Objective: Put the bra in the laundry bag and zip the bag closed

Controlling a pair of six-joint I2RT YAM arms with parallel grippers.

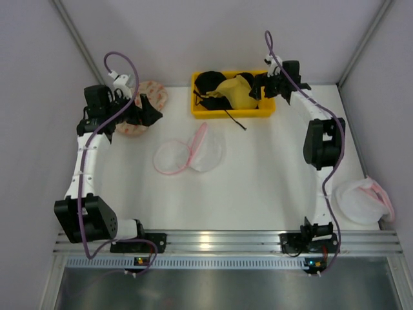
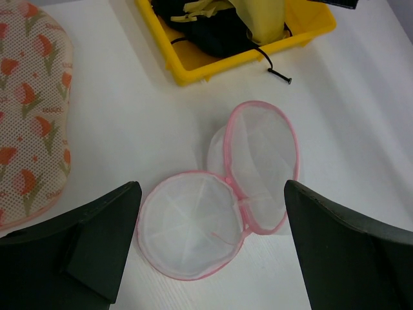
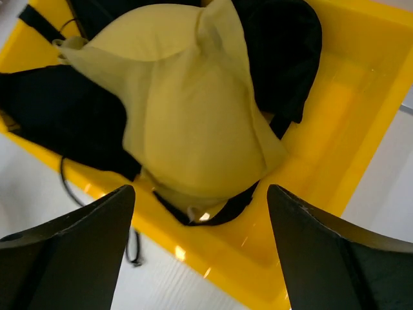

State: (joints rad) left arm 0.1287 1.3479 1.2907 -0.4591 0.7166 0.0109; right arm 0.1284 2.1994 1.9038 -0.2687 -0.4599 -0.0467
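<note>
**Bra sits between the right fingers, not yet gripped**

The bra [image 1: 235,90] lies in the yellow tray [image 1: 200,113] at 12 o'clock on the bench [image 1: 271,168], heaped on top of the black bras [image 1: 208,84]. The right fingers [image 1: 270,87] hang over the tray's 3 o'clock end and are by far the nearer pair.

In the right wrist view the right fingers [image 3: 77,258] are spread wide and hold nothing. The bra [image 3: 193,123] fills the gap between them and reaches on toward 12 o'clock. Its folded cup runs roughly from 12 to 6 o'clock, crosswise to the line from one finger to the other. Closing would therefore pinch it across its narrower span. The black bras [image 3: 39,110] lie under it and at 9 o'clock. A deep reach could, I judge, catch one of them too.

The laundry bag [image 1: 189,155] lies unzipped near the bench's middle, its two round halves side by side, at about 7 o'clock from the bra. The left fingers [image 1: 147,116] hover at 10 o'clock from it, beside a patterned bag [image 1: 153,97]. In the left wrist view the left fingers [image 2: 97,245] are also wide and empty, and the laundry bag [image 2: 190,226] sits between them. My reading is that the right arm picks and carries while the left stands ready at the bag.
</note>
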